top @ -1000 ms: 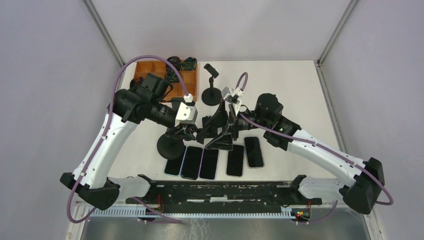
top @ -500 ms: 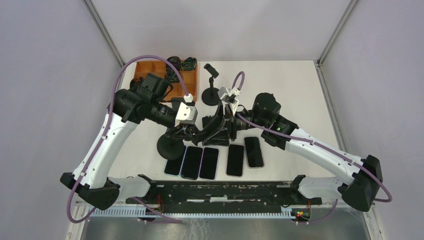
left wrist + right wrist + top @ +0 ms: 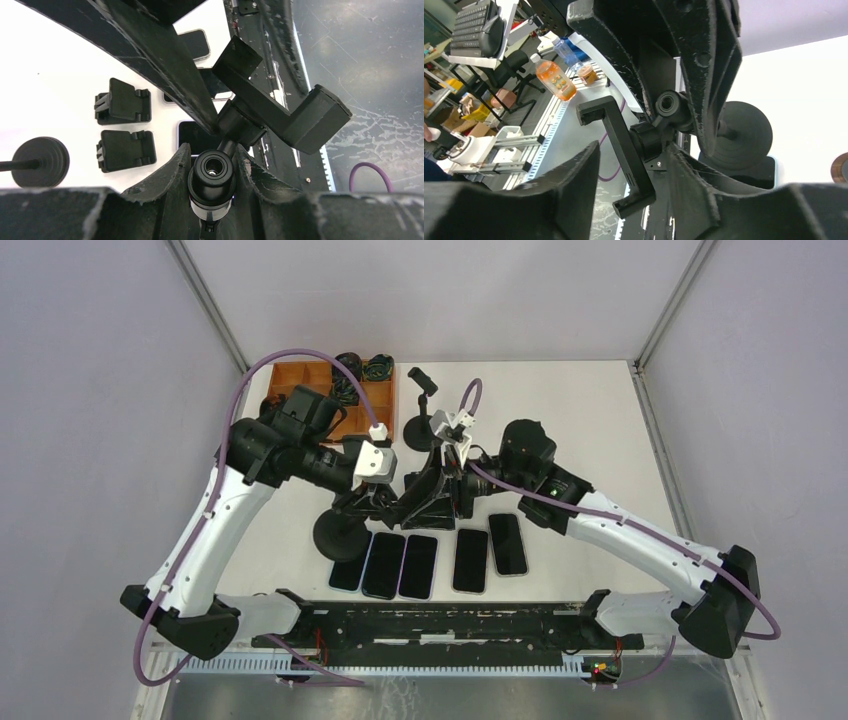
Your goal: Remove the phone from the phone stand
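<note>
The black phone stand has a round base (image 3: 338, 533) and a clamp bracket (image 3: 280, 107) on a ball joint. The bracket shows empty in both wrist views; no phone sits in it. My left gripper (image 3: 212, 167) is shut on the stand's stem just under the ball joint, and it also shows in the top view (image 3: 372, 502). My right gripper (image 3: 631, 155) is open, with the empty bracket (image 3: 624, 150) between its fingers. Several dark phones (image 3: 418, 565) lie flat in a row on the table near the front edge.
A second stand (image 3: 422, 412) with a round base stands at the back. An orange compartment tray (image 3: 310, 385) with cables sits at the back left. Two small folded black holders (image 3: 124, 100) lie on the table. The black rail (image 3: 440, 620) runs along the near edge.
My right gripper has moved left and away from the near edge, closing in around the stand's bracket. The left gripper keeps its hold on the stem.
</note>
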You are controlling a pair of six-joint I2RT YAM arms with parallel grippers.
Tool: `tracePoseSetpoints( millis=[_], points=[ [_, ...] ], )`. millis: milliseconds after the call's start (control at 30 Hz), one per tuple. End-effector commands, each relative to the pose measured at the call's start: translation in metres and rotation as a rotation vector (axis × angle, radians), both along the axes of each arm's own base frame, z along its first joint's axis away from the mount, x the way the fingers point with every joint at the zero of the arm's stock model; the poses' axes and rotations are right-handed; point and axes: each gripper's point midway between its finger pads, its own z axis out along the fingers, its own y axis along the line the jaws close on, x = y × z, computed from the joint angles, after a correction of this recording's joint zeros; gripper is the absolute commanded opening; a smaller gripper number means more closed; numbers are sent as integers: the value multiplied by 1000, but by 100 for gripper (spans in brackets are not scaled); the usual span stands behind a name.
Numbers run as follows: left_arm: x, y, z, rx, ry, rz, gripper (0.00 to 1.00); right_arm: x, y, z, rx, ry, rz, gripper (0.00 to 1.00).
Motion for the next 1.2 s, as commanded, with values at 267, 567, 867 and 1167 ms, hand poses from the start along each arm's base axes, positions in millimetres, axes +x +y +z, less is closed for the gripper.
tracePoseSetpoints(
  millis=[267, 567, 867, 1167],
  points=[
    [9, -11, 23, -82, -55, 14, 5, -6, 9, 17, 30, -56, 31, 55],
    [14, -10, 24, -75, -67, 48, 64, 13, 10, 66, 67, -126, -66, 0],
    [26, -3, 28, -45, -100, 146, 100, 28, -24, 115, 105, -208, -177, 0],
    [90, 8, 71, -132, -184, 578, 100, 81, -65, 124, 12, -235, -387, 0]
  ],
)
